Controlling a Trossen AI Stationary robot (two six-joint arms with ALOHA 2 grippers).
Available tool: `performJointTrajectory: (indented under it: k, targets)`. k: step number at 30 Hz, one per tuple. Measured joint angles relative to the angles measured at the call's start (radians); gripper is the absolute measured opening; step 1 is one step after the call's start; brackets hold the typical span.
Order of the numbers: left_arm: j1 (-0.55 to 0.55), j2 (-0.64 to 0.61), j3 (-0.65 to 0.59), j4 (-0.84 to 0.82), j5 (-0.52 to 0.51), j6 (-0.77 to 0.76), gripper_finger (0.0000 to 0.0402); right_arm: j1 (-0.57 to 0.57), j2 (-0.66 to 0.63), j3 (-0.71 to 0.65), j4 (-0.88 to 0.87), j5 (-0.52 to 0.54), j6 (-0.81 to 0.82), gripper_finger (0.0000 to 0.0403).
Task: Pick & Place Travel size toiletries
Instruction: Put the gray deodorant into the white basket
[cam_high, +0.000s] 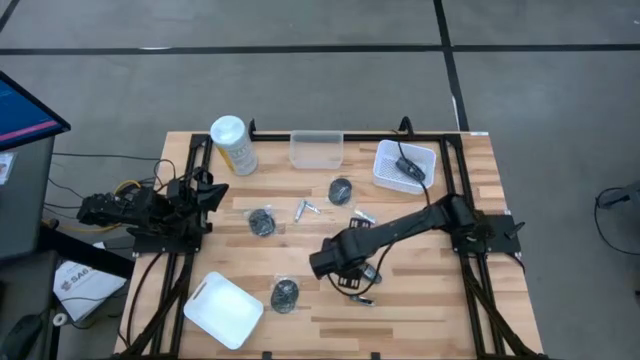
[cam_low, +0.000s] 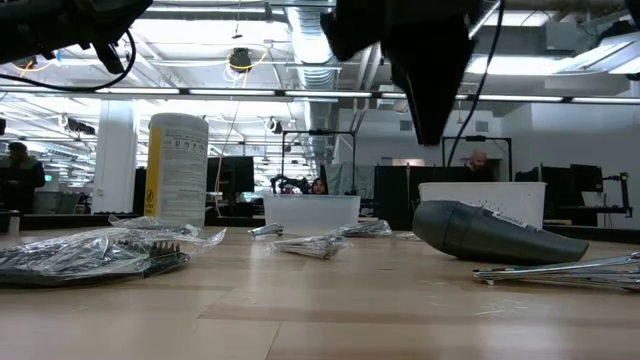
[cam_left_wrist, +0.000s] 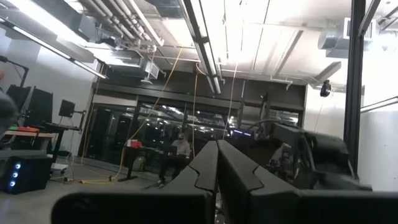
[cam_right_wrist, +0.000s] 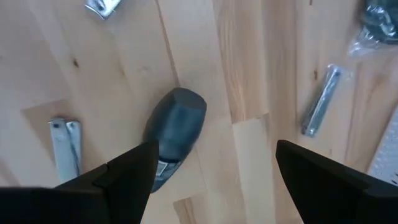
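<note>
The right gripper (cam_right_wrist: 211, 180) hangs with jaws wide above the dark oblong piece (cam_right_wrist: 174, 134), lower centre of the right wrist view. Risk: an off-centre descent may push the piece aside. In the high view, the arm hides it. The left gripper (cam_left_wrist: 216, 180), at the table's left edge, is closed and empty.

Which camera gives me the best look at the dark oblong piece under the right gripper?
The right wrist view: the dark oblong piece lies unobstructed on bare wood below the open right gripper. The low view shows it side-on. In the high view the arm mostly hides it. The left wrist view misses it.
</note>
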Motion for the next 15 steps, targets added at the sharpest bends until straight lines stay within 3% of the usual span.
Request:
performJointTrajectory:
  k: [9,15]
  targets:
    - [0.0,0.0,0.0,0.0,0.0,0.0,0.0002,0.015,-0.232,-0.383,0.348,-0.088,0.142,0.0317]
    - [0.0,0.001,0.0,0.0,0.0,0.0,0.0002,0.016,-0.29,-0.566,0.504,-0.132,0.225,0.0317]
